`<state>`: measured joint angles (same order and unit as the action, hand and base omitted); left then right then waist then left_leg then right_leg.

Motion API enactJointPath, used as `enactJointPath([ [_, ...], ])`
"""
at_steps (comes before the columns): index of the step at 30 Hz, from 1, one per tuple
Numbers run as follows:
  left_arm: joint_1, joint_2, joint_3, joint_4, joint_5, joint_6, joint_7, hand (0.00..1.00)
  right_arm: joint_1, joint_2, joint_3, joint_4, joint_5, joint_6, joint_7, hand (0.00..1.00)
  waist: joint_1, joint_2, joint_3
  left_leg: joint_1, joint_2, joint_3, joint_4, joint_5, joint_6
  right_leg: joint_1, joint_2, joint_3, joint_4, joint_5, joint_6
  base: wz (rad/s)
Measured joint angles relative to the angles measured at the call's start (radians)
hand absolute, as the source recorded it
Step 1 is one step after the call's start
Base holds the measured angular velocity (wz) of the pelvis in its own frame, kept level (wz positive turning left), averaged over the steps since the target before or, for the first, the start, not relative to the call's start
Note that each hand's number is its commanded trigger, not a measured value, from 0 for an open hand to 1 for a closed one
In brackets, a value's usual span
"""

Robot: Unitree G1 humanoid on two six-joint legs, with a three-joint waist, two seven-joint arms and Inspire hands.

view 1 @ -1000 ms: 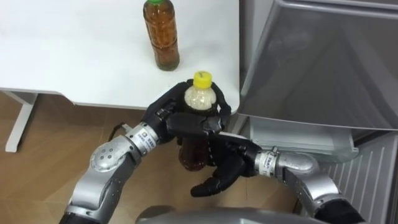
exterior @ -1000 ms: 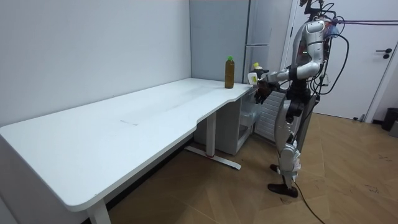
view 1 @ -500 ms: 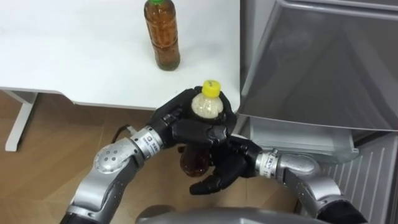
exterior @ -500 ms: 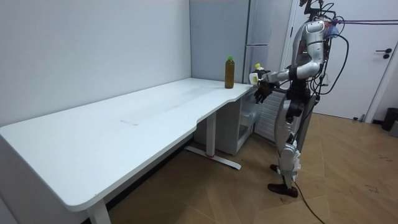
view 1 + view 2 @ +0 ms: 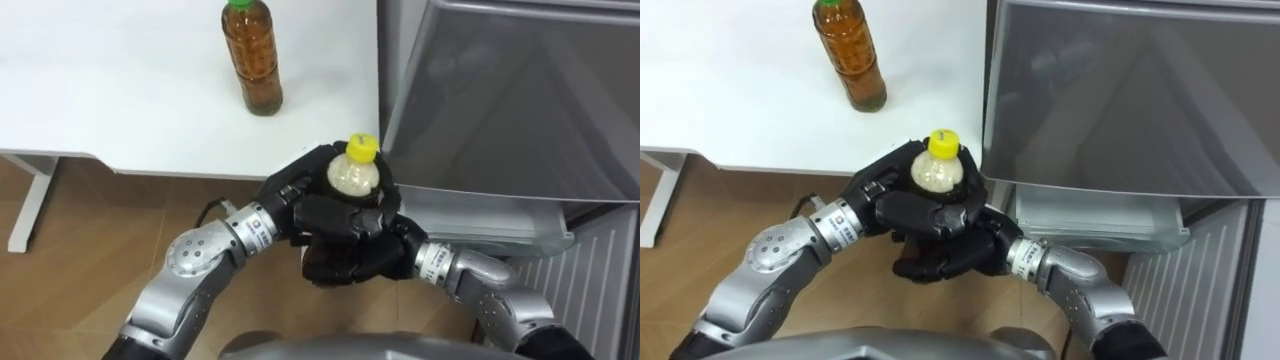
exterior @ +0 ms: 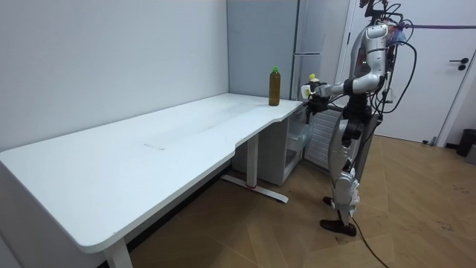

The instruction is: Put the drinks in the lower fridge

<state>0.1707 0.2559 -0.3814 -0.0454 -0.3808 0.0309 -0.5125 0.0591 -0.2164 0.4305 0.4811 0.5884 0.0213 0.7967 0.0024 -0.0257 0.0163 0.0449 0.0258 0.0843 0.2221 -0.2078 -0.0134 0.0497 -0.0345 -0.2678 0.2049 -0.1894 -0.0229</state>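
Left hand (image 5: 298, 197), right hand (image 5: 352, 263) curled round rounded yellow-capped bottle (image 5: 353, 174)

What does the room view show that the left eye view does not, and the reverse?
Room view: the robot standing at the end of the long white table, beside the grey fridge, with a white door beyond it. Left eye view: the left robot hand and the right robot hand both curled round the yellow-capped bottle, held off the table's edge. Both: that bottle, the green-capped bottle upright on the table, and the fridge.
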Motion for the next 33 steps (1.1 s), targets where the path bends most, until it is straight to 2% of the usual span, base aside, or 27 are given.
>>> enactJointPath([
  [5,0.0,0.0,0.011,0.002,-0.034,0.0,0.003,1.0,0.0,-0.004,0.019,-0.001,0.002,-0.049,0.003,1.0,0.0,0.0,-0.0001,0.0,0.0,-0.002,0.0,0.0,0.0,0.0,0.0,0.0,0.0,0.0,0.0,0.0],
  [8,0.0,-0.002,0.009,0.004,-0.064,0.0,0.015,1.0,0.0,-0.006,0.022,-0.001,0.001,-0.06,-0.001,1.0,0.0,0.0,0.0,0.0,0.0,0.0,0.0,0.0,0.0,0.0,0.0,0.001,0.001,0.0,0.0,0.0],
  [9,0.0,-0.002,0.009,0.004,-0.069,0.0,0.02,0.86,0.0,-0.006,0.023,-0.001,0.001,-0.063,-0.002,1.0,0.0,0.0,-0.0001,0.0,0.0,0.0,0.0,0.0,0.0,0.0,0.0,0.001,0.001,0.0,0.0,0.0],
  [10,0.0,-0.003,0.007,0.004,-0.075,0.0,0.025,0.35,0.0,-0.006,0.023,-0.001,0.002,-0.065,-0.004,1.0,0.0,0.0,-0.0003,0.0,0.0,0.0,0.0,0.0,0.0,0.0,0.0,0.002,0.001,0.0,0.0,0.0],
  [11,0.0,-0.003,0.006,0.004,-0.077,0.0,0.029,0.01,0.0,-0.006,0.023,-0.001,0.002,-0.065,-0.004,1.0,0.0,0.001,-0.0004,0.001,0.0,0.0,0.0,0.0,0.0,0.0,0.001,0.003,0.001,0.0,0.0,0.0],
  [25,0.0,-0.003,0.006,0.004,-0.078,-0.001,0.041,0.0,0.011,-0.006,0.029,-0.001,0.015,-0.063,-0.004,1.0,0.0,0.001,-0.0002,0.003,0.0,-0.002,0.0,0.0,0.0,0.001,0.001,0.006,0.001,0.0,0.0,0.0],
  [33,-0.007,-0.002,0.005,0.004,-0.076,-0.014,0.052,0.0,0.019,-0.01,0.053,0.006,0.071,-0.063,-0.006,1.0,-0.001,0.004,0.0019,0.0,0.0,0.0,0.0,0.0,0.0,0.003,0.001,0.006,0.001,0.001,0.0,0.0],
])
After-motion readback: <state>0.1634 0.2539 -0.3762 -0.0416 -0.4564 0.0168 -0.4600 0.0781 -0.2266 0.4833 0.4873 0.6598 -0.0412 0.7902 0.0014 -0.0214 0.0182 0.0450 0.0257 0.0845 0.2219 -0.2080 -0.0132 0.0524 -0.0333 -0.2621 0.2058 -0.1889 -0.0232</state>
